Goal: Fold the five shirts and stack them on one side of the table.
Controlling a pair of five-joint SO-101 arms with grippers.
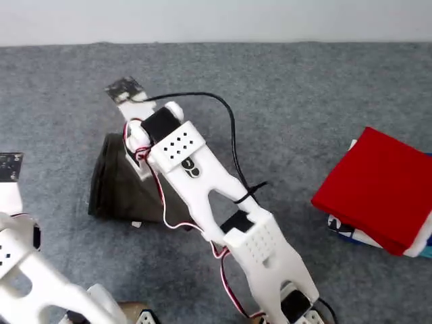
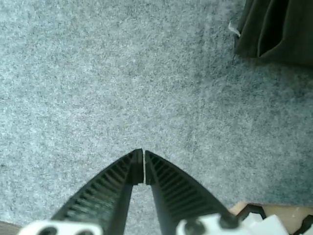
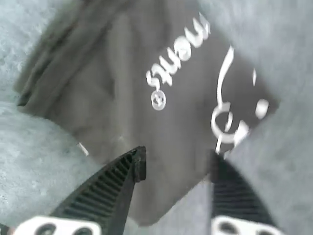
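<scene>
A dark folded shirt (image 1: 115, 189) with white print lies left of the table's middle. My right gripper (image 3: 178, 164) hangs open just above the dark shirt (image 3: 161, 98), one finger over the cloth and the other near its edge. In the high view the right arm (image 1: 202, 175) stretches from the front edge to that shirt. A red folded shirt (image 1: 378, 189) tops a stack at the right edge, with white and blue cloth (image 1: 344, 229) under it. My left gripper (image 2: 144, 164) is shut and holds nothing, over bare grey mat, with the dark shirt (image 2: 279, 29) off to one side.
Grey mat (image 1: 304, 94) covers the whole table. The left arm (image 1: 20, 263) stands at the front left corner. A black cable (image 1: 229, 128) runs along the right arm. Bare mat lies across the back and between the dark shirt and the stack.
</scene>
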